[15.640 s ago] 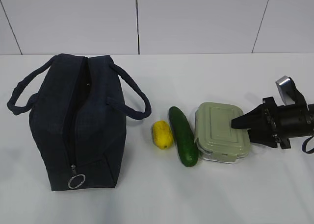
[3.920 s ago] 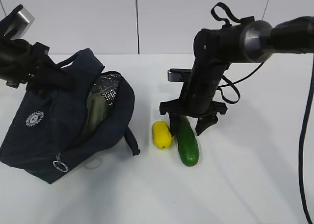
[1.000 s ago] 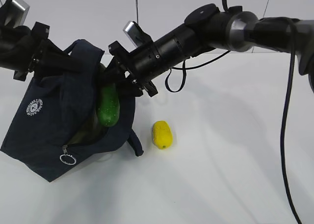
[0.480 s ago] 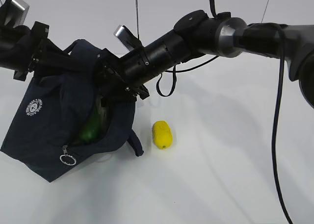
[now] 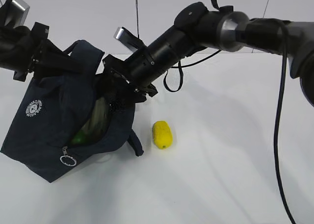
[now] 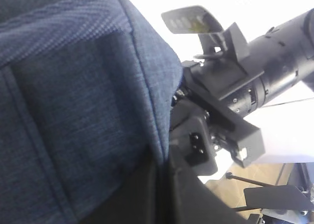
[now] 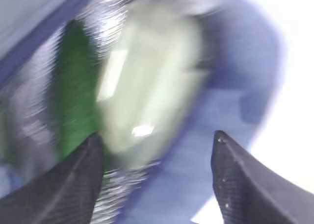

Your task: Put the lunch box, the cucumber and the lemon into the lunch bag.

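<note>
The navy lunch bag (image 5: 46, 121) is tilted with its open mouth facing right; my left gripper (image 5: 51, 62) is shut on its upper fabric and holds it up. The pale green lunch box (image 5: 99, 117) and the dark green cucumber (image 5: 78, 136) lie inside the bag; both show blurred in the right wrist view, the lunch box (image 7: 147, 82) right of the cucumber (image 7: 73, 87). My right gripper (image 5: 114, 94) is open and empty at the bag's mouth, its fingers (image 7: 240, 185) spread wide. The yellow lemon (image 5: 162, 134) lies on the white table right of the bag.
The white table (image 5: 221, 160) stretches to the right and front of the lemon. A white panelled wall stands behind. My right arm (image 5: 206, 30) reaches across the middle from the upper right, with a black cable (image 5: 282, 136) hanging down at the right.
The cucumber has dropped from my right gripper deeper into the bag. My right gripper has opened and drawn back slightly from the mouth. The lemon has not moved.
</note>
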`<state>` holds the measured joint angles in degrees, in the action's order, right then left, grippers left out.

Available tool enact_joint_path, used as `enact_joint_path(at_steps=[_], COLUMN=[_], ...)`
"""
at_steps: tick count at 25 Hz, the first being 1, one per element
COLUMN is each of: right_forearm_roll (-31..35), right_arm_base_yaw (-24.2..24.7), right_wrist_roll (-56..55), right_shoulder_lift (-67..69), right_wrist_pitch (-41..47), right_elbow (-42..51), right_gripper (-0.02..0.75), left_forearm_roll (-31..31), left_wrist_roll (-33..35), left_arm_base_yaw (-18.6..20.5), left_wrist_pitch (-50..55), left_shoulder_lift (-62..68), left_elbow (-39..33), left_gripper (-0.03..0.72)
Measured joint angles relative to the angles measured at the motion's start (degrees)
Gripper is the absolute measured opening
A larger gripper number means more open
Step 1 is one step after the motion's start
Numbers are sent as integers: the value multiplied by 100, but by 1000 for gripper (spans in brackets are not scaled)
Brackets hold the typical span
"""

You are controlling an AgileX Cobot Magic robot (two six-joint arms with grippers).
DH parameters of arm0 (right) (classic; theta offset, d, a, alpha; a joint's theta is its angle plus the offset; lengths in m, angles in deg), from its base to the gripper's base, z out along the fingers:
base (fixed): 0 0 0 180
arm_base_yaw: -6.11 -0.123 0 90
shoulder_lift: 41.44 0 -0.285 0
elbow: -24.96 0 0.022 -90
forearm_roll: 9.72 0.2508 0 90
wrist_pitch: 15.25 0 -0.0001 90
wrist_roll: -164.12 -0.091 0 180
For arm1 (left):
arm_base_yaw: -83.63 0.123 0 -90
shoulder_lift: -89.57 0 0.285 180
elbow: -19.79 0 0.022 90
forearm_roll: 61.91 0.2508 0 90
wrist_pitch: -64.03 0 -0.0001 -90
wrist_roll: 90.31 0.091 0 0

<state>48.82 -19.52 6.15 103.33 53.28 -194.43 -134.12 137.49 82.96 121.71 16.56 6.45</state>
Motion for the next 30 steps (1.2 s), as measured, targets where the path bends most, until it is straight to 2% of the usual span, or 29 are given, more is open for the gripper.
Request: enact_joint_path(at_steps=[7,15,19,26,30], right_forearm_roll=[-1613,-3112,-3340,-3894,-3998], right_arm_base_yaw=[24,34,44,44,44], right_wrist_roll=[-1120,-1872,-1991,-2121,-2204], right_shoulder_lift=[0,-360,-716,-1359,-1382], right_wrist_pitch=[98,167,167,167,167], right_elbow=[-944,-1019,-605,760,1066], right_gripper=[510,510,510,511,511], left_forearm_roll=[92,105,105,109,109], left_wrist_roll=[0,0,0,0,0], left_arm_base_yaw=[0,0,0,0,0], left_wrist_pitch=[9,-1,-36,-36,-36], left_shoulder_lift=[0,0,0,0,0], left_elbow=[0,0,0,0,0], left_gripper=[-9,-9,-9,-9,-9])
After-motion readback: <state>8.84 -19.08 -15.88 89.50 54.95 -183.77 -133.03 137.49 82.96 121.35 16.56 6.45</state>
